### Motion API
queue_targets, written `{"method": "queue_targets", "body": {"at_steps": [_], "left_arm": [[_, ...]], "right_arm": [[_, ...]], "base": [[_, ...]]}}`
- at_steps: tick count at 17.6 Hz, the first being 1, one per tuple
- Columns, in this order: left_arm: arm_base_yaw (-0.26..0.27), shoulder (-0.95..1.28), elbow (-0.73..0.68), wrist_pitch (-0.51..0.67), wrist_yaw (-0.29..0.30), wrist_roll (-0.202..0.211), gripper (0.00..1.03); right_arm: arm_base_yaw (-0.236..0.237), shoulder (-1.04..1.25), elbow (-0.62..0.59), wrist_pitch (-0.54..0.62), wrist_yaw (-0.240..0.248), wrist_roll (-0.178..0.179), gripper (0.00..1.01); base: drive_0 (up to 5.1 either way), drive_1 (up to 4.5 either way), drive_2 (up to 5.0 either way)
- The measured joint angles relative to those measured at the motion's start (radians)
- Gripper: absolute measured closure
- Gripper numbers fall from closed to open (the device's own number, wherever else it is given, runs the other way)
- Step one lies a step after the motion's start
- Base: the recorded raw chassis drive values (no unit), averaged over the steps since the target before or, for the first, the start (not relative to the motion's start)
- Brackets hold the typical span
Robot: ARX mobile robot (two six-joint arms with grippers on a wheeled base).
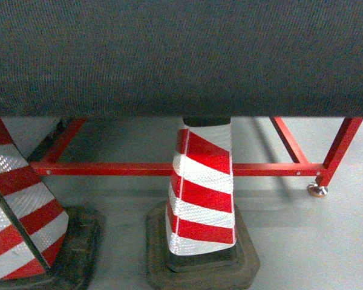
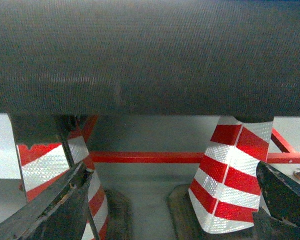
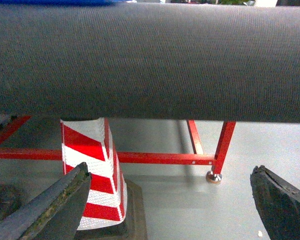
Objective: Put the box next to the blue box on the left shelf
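- While the dark textured belt (image 1: 181,57) fills all views, the box stays unseen, bar maybe a blue sliver (image 3: 50,2).
- left gripper (image 2: 172,200) and right gripper (image 3: 172,200): fingers spread, empty.
- Striped cones (image 1: 202,193) guard the red frame (image 1: 139,169).

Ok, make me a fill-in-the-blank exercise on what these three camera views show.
1. The striped traffic cone is red and ____.
2. The painted metal frame behind it is coloured ____.
3. In both wrist views the left pincer and right pincer have jaws standing ____.
4. The dark woven belt surface fills the ____ part of every view.

Missing words: white; red; open; upper
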Motion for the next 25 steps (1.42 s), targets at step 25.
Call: {"method": "queue_targets", "body": {"at_steps": [25], "left_arm": [[0.000,0.000,0.000,0.001,0.000,0.003,0.05]], "right_arm": [[0.000,0.000,0.000,0.000,-0.001,0.001,0.03]], "base": [[0.0,0.00,0.0]]}}
